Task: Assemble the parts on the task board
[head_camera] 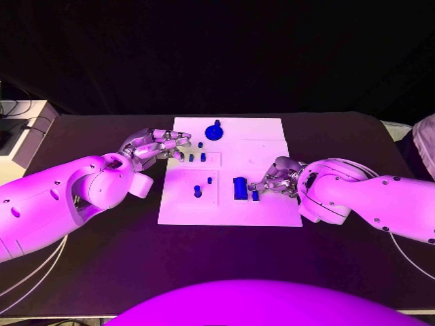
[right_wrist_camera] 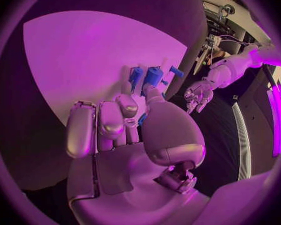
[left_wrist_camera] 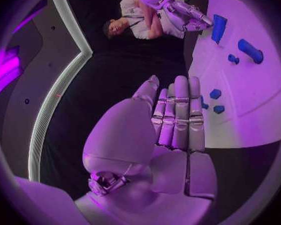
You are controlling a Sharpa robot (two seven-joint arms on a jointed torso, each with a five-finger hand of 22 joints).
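Board: the white board (head_camera: 232,204) lies in the middle of the black table (head_camera: 100,272).
Parts: small blue parts (head_camera: 240,188) stand and lie on the board, a round one (head_camera: 215,131) near its far edge.
Left hand: the left hand (head_camera: 159,146) hovers at the board's left edge, fingers straight and close together, holding nothing.
Right hand: the right hand (head_camera: 276,178) sits at the board's right side, fingertips beside the tall blue block; grip on it cannot be told.
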